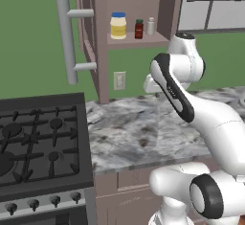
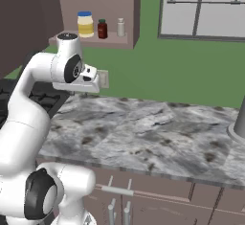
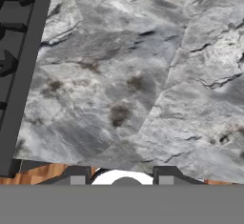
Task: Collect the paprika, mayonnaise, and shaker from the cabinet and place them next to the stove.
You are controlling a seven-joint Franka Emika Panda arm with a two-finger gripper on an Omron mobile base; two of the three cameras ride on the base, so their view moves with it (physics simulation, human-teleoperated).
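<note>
Nothing collected yet: mayonnaise (image 1: 118, 25), paprika (image 1: 139, 28) and shaker (image 1: 150, 26) standing in a row on the shelf of the open cabinet (image 1: 139, 41), mayonnaise at 9 o'clock of the paprika, shaker at 3 o'clock, each just beside the next. Cabinet door swung wide, bar handle (image 1: 67, 39) at 9 o'clock of the shelf. Stove (image 1: 40, 138) at the left end of the marble worktop (image 1: 143, 133), bare stone beside it free for setting jars down.

Hand (image 3: 122, 179) pointing down over the worktop, finger tips spread wide apart, holding nothing.

Likely first step: raise and tilt forward toward the shelf. Best to keep the fingers spread while nearing the jars, approach level from the front, and start with an end jar such as the shaker, since the tight spacing risks knocking a neighbour. Grip mid-body, draw straight out past the shelf edge, then lower upright beside the stove.
</note>
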